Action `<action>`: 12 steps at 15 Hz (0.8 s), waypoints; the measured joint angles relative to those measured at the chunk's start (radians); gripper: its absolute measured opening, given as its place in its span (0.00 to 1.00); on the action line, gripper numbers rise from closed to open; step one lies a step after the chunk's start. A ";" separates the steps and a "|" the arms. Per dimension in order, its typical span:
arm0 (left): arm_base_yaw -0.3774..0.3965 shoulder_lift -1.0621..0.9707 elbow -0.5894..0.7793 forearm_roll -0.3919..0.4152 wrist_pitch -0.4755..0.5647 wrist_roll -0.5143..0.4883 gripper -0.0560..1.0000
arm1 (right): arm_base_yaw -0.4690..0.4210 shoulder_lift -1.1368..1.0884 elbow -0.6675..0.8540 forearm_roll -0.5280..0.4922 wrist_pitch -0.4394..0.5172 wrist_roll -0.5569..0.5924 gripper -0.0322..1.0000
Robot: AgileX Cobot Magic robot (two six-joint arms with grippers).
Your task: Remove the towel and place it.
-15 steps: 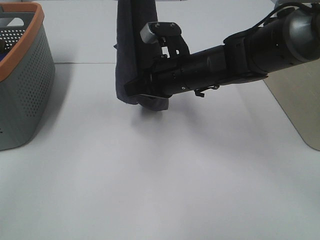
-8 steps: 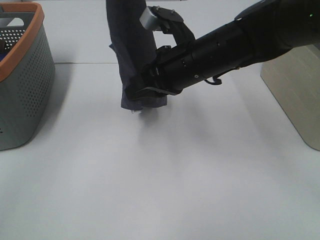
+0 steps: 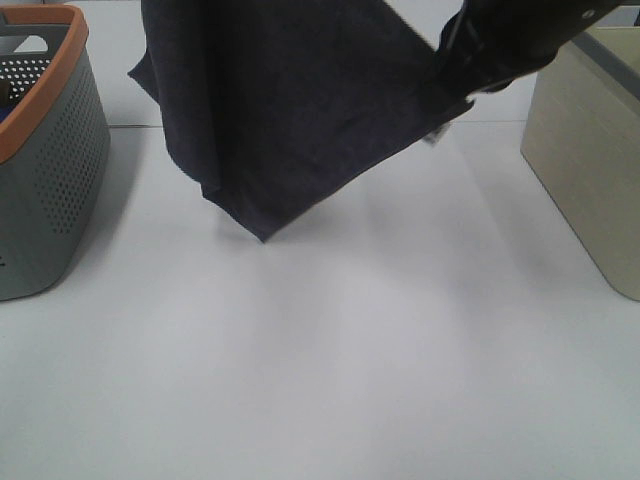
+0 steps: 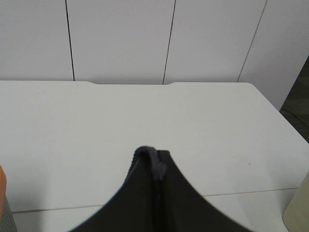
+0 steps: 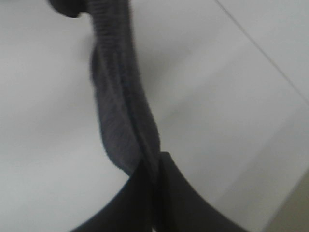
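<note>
The towel [image 3: 290, 110] hangs in the air over the white table [image 3: 350, 380], spread wide between the two arms with its lowest corner pointing down. The left gripper [image 4: 155, 166] pinches a bunched edge of the cloth, jaws pressed together. The right gripper [image 5: 157, 169] pinches the hem near the small white tag [image 3: 434, 136]. A grey basket [image 3: 50, 170] stands to the left and a beige box [image 3: 590, 170] to the right

A robotics lab or test bench was suggested by a bare white table [image 3: 330, 380] set against plain white wall panels [image 4: 120, 38] divided by thin dark seams. A black robot arm [image 3: 520, 40] was seen above it. A grey perforated basket [image 3: 60, 190] with an orange rim and a beige box [image 3: 585, 150] were placed at its sides.
</note>
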 joint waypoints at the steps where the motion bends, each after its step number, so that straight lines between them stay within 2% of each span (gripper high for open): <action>1: 0.011 0.000 0.000 -0.027 0.005 -0.001 0.05 | -0.027 -0.003 -0.057 -0.059 0.036 0.017 0.05; 2: 0.039 0.000 0.016 -0.066 0.008 -0.020 0.05 | -0.080 -0.003 -0.126 -0.098 0.049 0.018 0.05; 4: 0.071 -0.001 0.080 -0.105 0.005 -0.046 0.05 | -0.137 -0.003 -0.190 -0.104 0.028 -0.014 0.05; 6: 0.093 -0.001 0.161 -0.117 -0.057 -0.089 0.05 | -0.172 0.016 -0.222 -0.104 -0.027 -0.030 0.05; 9: 0.172 0.003 0.289 -0.117 -0.260 -0.190 0.05 | -0.191 0.097 -0.229 -0.102 -0.160 -0.031 0.05; 12: 0.268 0.053 0.355 -0.110 -0.474 -0.172 0.05 | -0.205 0.219 -0.250 -0.094 -0.324 -0.023 0.05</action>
